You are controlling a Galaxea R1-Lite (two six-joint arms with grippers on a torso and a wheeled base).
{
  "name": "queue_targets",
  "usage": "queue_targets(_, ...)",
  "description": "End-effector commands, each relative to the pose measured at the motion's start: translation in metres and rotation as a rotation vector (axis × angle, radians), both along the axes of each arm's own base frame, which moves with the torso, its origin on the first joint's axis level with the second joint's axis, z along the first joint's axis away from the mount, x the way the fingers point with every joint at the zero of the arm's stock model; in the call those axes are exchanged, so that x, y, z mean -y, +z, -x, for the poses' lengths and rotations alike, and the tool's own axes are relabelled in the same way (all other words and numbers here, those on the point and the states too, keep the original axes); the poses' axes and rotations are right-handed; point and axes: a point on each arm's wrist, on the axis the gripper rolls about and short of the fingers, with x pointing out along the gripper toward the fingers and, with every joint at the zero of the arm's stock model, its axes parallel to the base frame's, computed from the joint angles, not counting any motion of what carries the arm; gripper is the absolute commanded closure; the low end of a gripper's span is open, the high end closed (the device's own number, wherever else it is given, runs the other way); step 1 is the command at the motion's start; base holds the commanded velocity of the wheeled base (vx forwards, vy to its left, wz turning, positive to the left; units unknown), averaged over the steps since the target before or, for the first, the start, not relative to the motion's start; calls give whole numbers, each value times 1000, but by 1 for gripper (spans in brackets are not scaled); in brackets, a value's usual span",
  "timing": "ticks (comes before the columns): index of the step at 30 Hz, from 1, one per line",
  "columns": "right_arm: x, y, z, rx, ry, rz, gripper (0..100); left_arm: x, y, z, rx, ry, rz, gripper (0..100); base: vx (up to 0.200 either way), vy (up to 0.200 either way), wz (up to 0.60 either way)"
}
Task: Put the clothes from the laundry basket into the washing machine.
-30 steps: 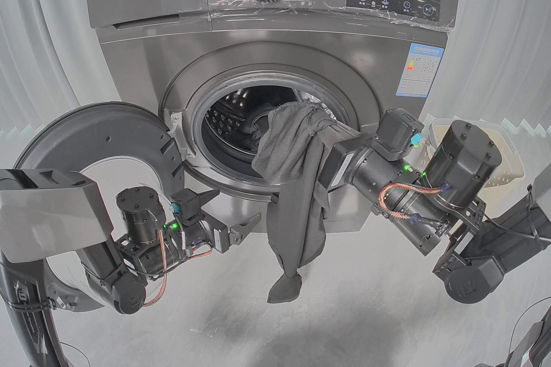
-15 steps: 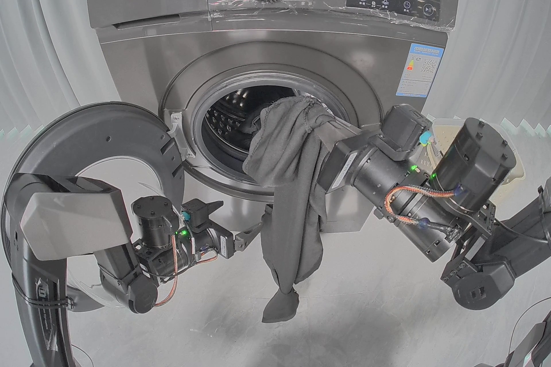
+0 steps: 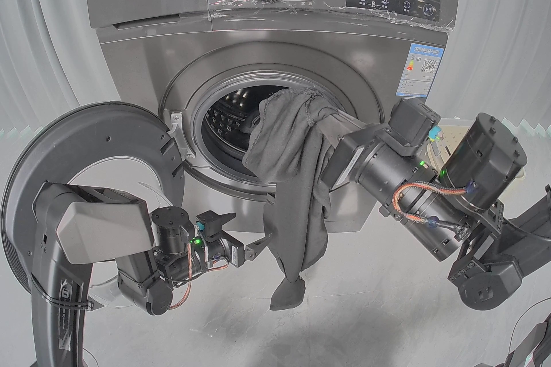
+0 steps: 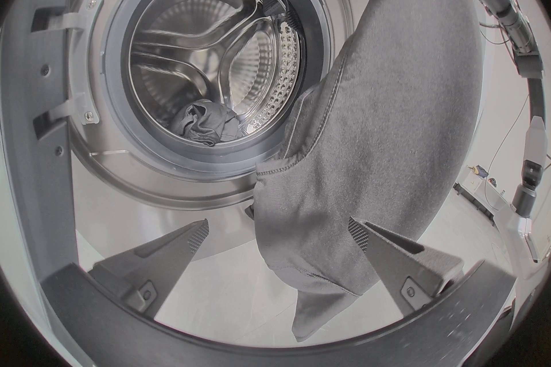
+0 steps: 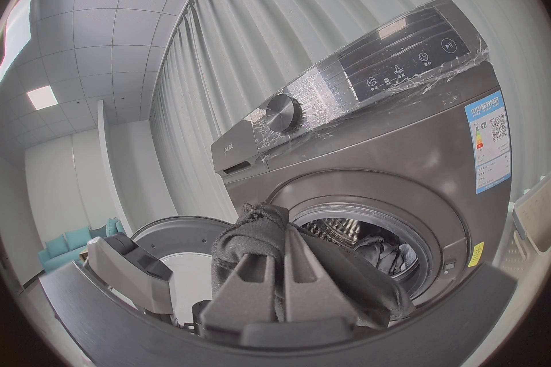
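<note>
A long grey garment (image 3: 293, 156) hangs in front of the washing machine's drum opening (image 3: 229, 124), its lower end dangling close to the floor. My right gripper (image 5: 279, 253) is shut on the garment's bunched top, just outside the opening, with the cloth draped over its fingers. Low in front of the machine my left gripper (image 4: 275, 225) is open, its fingers on either side of the garment's (image 4: 373, 127) lower part, apart from it. A dark garment (image 4: 204, 121) lies inside the drum. The laundry basket (image 5: 534, 213) stands to the right of the machine.
The round door (image 3: 97, 144) stands swung open on the left, right behind my left arm. My right forearm (image 3: 402, 179) crosses the machine's lower right front. Bare grey floor (image 3: 356, 299) lies below the hanging garment.
My left gripper has moved right and a little lower, up to the hanging garment. The right arm has shifted slightly up and right, and the garment has swung with it.
</note>
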Motion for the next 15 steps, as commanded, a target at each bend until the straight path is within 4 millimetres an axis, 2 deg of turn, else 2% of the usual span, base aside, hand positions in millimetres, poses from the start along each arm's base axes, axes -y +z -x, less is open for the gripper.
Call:
queue_targets(1, -2, 1, 3, 3, 12, -3, 100, 8, -17, -10, -10, -5, -2, 0, 0, 0, 0)
queue_targets(7, -4, 2, 7, 5, 24, -5, 100, 14, -23, -29, 27, 14, 15, 0, 0, 0, 0)
queue_targets(15, -6, 3, 8, 7, 33, -7, 100, 19, -32, -34, 22, -6, 16, 0, 0, 0, 0)
